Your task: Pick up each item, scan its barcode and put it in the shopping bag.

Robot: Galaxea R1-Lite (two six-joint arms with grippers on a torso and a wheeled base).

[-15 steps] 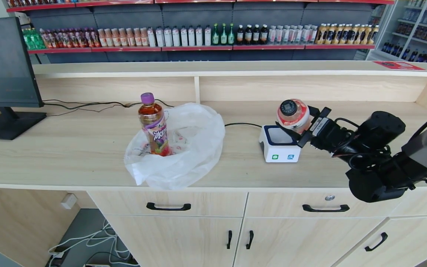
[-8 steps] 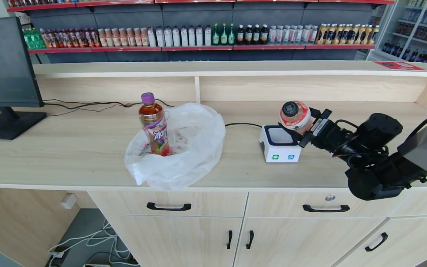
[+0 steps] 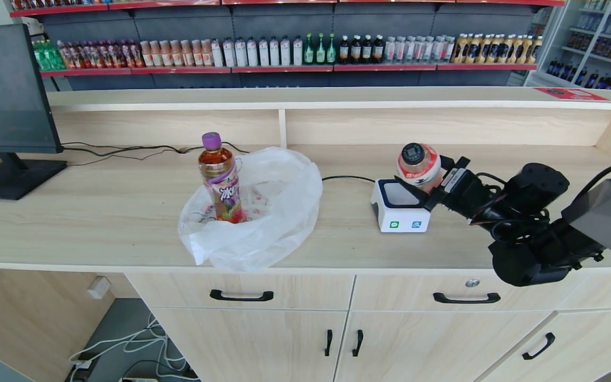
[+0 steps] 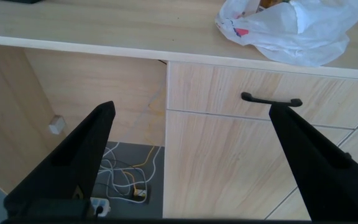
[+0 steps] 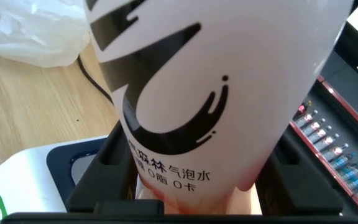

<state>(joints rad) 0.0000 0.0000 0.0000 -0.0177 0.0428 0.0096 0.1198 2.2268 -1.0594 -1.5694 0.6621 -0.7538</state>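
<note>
Right claw (image 3: pixel 425 179): clamped on a pale pink plastic bottle (image 3: pixel 418 165) with a black cap, tilted.
Held bottle: over the white box scanner (image 3: pixel 398 217), toward its 1 o'clock corner.
Left claw (image 4: pixel 191 109): fingers wide, holding nothing, low before the wooden cabinet front (image 4: pixel 229 155).
Bag: translucent white plastic shopping bag (image 3: pixel 279 212) on the light wood surface (image 3: pixel 98 223), at the scanner's 9 o'clock.
In bag: brown tea bottle (image 3: pixel 220 183), purple cap, upright.
</note>
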